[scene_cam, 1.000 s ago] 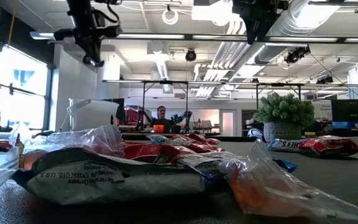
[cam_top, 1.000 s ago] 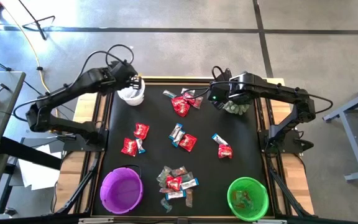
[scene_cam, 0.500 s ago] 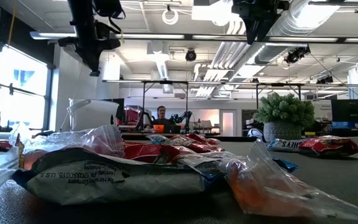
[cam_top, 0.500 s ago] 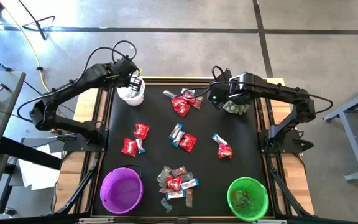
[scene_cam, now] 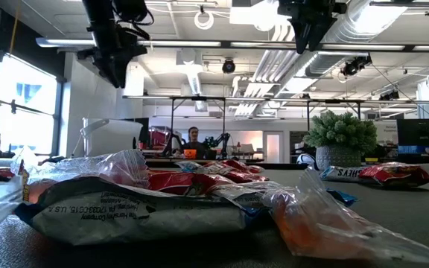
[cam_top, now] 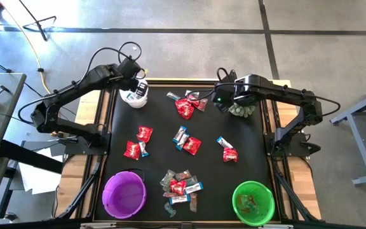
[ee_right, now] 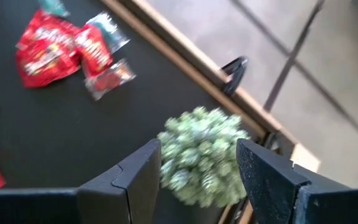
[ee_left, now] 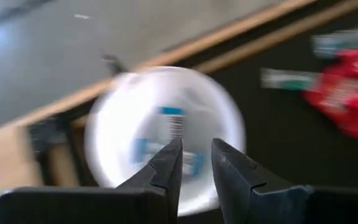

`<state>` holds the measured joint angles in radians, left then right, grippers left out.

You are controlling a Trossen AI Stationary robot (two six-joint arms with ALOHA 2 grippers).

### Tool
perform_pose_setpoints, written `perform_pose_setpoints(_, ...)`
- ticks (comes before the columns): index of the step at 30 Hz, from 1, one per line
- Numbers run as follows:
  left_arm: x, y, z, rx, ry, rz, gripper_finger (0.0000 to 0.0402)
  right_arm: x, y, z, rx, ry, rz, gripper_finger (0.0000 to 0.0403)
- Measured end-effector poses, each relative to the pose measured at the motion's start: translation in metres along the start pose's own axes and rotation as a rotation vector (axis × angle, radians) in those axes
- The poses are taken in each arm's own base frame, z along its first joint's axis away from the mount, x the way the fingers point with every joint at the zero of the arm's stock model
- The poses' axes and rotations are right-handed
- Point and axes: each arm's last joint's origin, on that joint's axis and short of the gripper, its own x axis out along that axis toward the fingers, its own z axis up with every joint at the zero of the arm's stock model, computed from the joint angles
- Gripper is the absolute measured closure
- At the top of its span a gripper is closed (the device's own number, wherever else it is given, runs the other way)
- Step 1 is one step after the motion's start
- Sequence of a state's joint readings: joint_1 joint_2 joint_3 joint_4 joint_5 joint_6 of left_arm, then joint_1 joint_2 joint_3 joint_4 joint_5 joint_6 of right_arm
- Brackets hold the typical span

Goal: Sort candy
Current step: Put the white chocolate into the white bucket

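Nearest: round purple plastic bowl (cam_top: 124, 194) & round green plastic bowl (cam_top: 253, 202), wrapped candy (cam_top: 180, 184) heaped between, more scattered mid-mat. Far side: left gripper (cam_top: 138, 86) over small white cup (cam_top: 134, 97), fingers slightly apart, empty; right gripper (cam_top: 223, 100) fingers wide apart beside spiky pale-green plant (cam_top: 240, 110).

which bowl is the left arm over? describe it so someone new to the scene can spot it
Start at the black mat and go to its far left corner, opposite the plant in the far right corner. The white bowl sits there under the left gripper, with blue-and-white candy inside. It is the only white bowl: the purple bowl and green bowl sit at the near corners.
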<state>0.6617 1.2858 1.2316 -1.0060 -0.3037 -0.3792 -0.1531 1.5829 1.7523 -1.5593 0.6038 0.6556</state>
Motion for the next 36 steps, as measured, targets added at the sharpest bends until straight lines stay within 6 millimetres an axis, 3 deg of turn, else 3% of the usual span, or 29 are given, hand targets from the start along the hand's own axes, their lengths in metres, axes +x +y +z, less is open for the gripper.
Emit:
perform_pose_setpoints(5,-0.002,-0.013,0.004,0.066,0.021,-0.318,0.0331,0.000,0.002,-0.002,0.073,0.079,0.090,0.0197)
perform_pose_setpoints(8,-0.005,-0.022,0.004,0.130,0.010,-0.423,0.0332,0.000,0.003,-0.004,0.119,0.114,0.117,0.0197)
perform_pose_setpoints(13,-0.007,-0.028,0.005,0.175,-0.029,-0.441,0.0330,0.010,0.015,-0.017,0.141,0.203,0.126,0.0197)
perform_pose_setpoints(24,-0.007,-0.028,0.006,0.214,-0.055,-0.443,0.0332,0.069,0.044,-0.078,0.153,0.628,0.101,0.0197)
perform_pose_setpoints(36,-0.007,-0.028,0.007,0.281,-0.073,-0.435,0.0332,0.110,0.092,-0.115,0.194,0.619,0.418,0.0197)
